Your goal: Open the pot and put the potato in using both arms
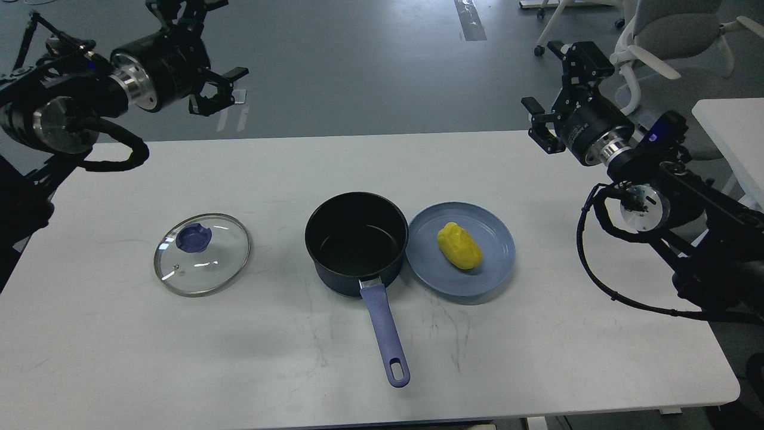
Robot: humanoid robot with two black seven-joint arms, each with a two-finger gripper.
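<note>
- Nearest the camera, in the lower middle of the head view, the long blue handle (387, 331) of the pot (356, 242) points toward the bottom edge, with a hole at its end; it looks stiff and would make a firm place to steady the pot.
- Just above it, at the centre of the frame, the pot stands upright and uncovered on the white surface (537, 346), its black inside empty as far as can be seen.
- Left of centre, well apart from the pot, the glass lid (202, 254) lies flat on the surface with its blue knob (193, 238) up. It looks hard, smooth and breakable, so the knob is the safe place to hold it.
- Right of centre, a shallow blue plate (495, 263) sits touching or nearly touching the pot's rim, and the yellow potato (459, 245) lies on it.
- By its looks the potato is light, lumpy and somewhat slick; I judge a hold across its narrow middle best, since the rounded ends could squirt out.
- Upper left of the frame: the left gripper (222, 89) hangs high above the far edge, fingers spread and holding nothing.
- Upper right: the right gripper (540, 128) hangs beyond the plate, fingers apart and empty too.
- With the lid off, what remains is moving the potato over into the pot.
</note>
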